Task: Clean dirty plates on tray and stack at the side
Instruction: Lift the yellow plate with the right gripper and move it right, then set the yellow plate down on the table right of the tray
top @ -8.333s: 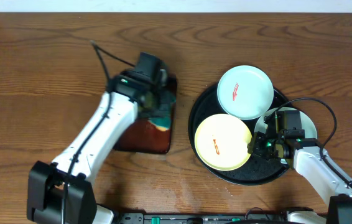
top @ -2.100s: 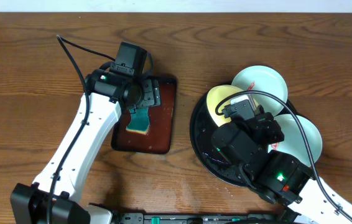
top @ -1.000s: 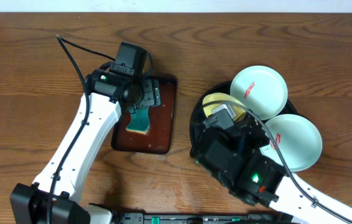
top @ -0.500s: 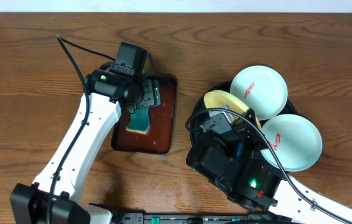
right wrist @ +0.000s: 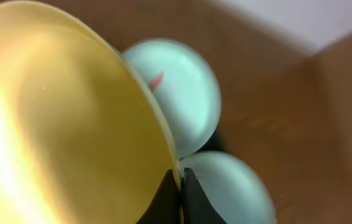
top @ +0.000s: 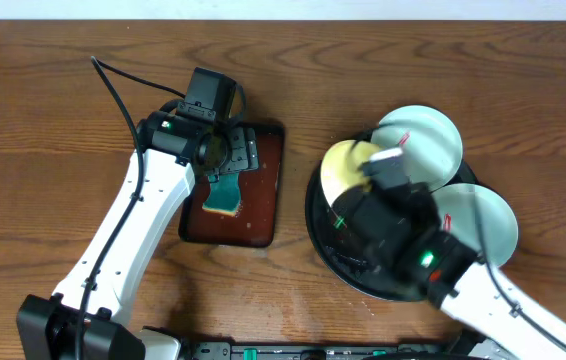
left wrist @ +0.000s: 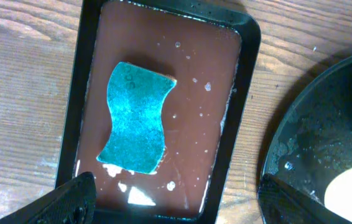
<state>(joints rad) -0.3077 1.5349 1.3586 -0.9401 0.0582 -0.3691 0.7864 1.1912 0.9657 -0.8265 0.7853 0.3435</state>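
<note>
Tilting the yellow plate (right wrist: 64, 124) up, seemingly to move it, right claw (right wrist: 179, 186) pinches its rim; left claw (left wrist: 176, 196) gapes over sponge (left wrist: 135, 118).

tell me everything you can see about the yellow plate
The yellow plate is pale, round and shallow, with a plain rim and a smooth, glossy surface. It is steeply tilted over the black tray, its rim pinched in the right gripper. No red smear shows on the face towards the wrist camera. From overhead the right arm hides its lower part, so contact with the tray cannot be told.
</note>
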